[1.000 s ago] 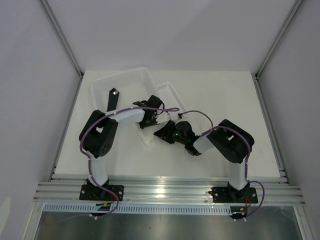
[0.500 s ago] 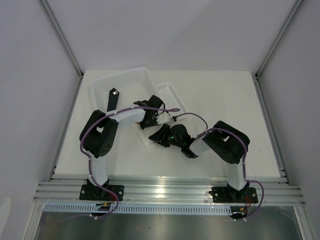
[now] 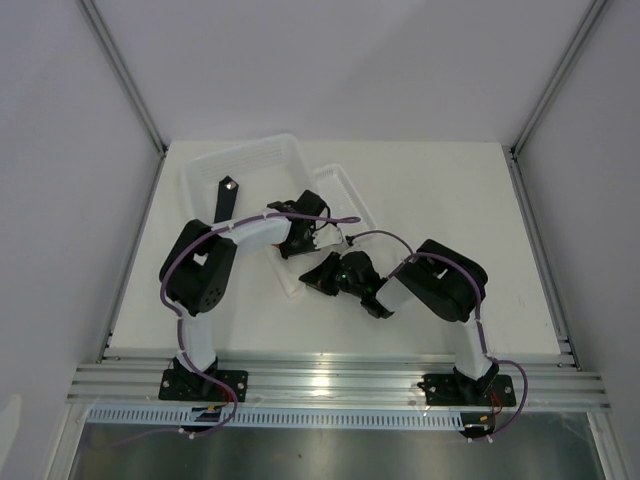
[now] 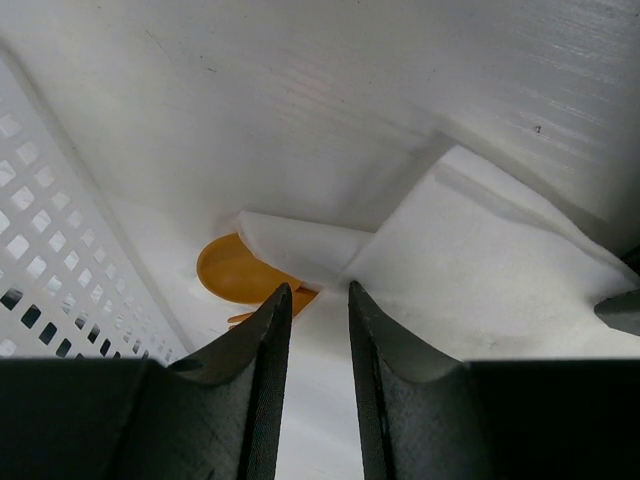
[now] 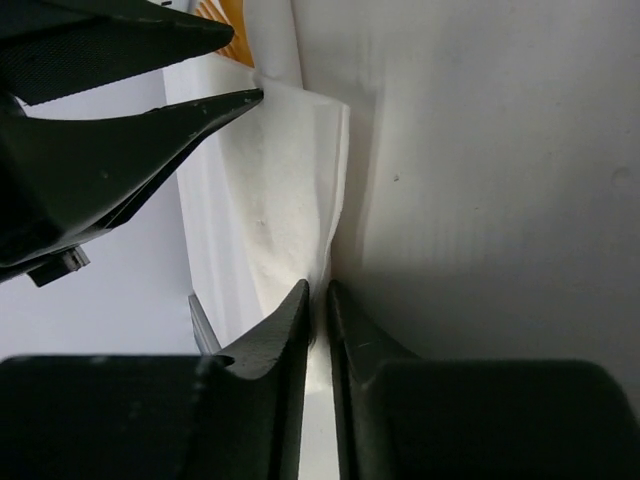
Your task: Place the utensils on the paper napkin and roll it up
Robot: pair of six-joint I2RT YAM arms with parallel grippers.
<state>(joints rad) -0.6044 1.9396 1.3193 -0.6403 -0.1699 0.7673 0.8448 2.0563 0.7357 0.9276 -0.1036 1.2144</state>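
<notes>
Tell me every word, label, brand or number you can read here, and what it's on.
None can be read.
The black flat bar bears only a plain white dot.
The white perforated plastic tray, thin white paper napkin and orange plastic spoon show no markings.

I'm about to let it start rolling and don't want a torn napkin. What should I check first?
1. The spoon tucked under a fold of the paper napkin: ok.
2. The right claw closed on the paper napkin's edge: ok.
3. The left claw gripping that fold: cannot tell.
4. The other utensils lying on the paper napkin: cannot tell, hidden.
5. Both claws apart from each other: ok.
</notes>
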